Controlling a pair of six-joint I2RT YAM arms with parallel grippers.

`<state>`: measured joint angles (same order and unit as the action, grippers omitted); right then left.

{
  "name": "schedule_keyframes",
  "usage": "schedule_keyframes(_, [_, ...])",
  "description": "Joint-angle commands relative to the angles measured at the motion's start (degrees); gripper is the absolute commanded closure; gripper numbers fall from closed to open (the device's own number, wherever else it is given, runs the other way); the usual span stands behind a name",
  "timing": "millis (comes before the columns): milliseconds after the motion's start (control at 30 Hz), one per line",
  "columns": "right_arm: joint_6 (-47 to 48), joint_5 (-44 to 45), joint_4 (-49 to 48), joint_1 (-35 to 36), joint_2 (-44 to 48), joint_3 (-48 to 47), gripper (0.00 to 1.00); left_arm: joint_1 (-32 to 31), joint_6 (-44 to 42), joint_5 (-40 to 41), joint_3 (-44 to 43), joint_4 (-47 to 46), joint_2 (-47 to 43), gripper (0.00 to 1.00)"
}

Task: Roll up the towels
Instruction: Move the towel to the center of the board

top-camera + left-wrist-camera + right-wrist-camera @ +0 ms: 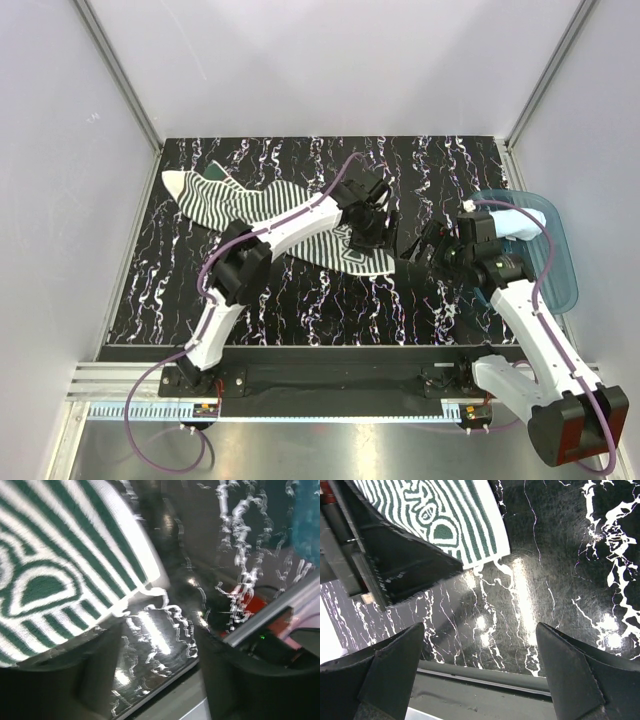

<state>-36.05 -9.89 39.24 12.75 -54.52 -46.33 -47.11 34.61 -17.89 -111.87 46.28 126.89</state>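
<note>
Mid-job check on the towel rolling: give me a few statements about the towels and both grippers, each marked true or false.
1. The striped towel lies unrolled on the table. True.
2. The pale blue towel lies on the bare table beside the striped one. False: it sits in the blue tray on the right.
3. The right gripper is shut on the striped towel's corner. False: it is open, with only tabletop between its fingers.
4. The left gripper is open and holds nothing. True.
</note>
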Motion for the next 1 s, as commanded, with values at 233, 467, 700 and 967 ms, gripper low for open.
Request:
schedule_keyframes(233, [-1.9, -3.7, -8.6, 0.3, -5.6, 5.6, 0.01, 7.6, -2.1, 5.0, 6.2, 0.0, -16.5, 0.03])
schedule_keyframes(467, [1.4, -3.1, -13.9, 0.3, -20.1, 1.9, 0.06, 22.6, -2.9, 12.0, 28.3, -3.8, -37.8, 0.03])
schedule_keyframes(700, [3.4, -4.9, -18.8, 0.6, -34.7, -3.9, 0.15, 33.0, -4.9, 13.4, 45.1, -4.3, -53.1, 0.03])
schedule_keyframes(967, [4.0, -6.2, -22.0, 3.0, -42.9, -7.5, 0.41, 36.6, -8.0, 14.6, 52.3, -3.3, -58.8, 0.03])
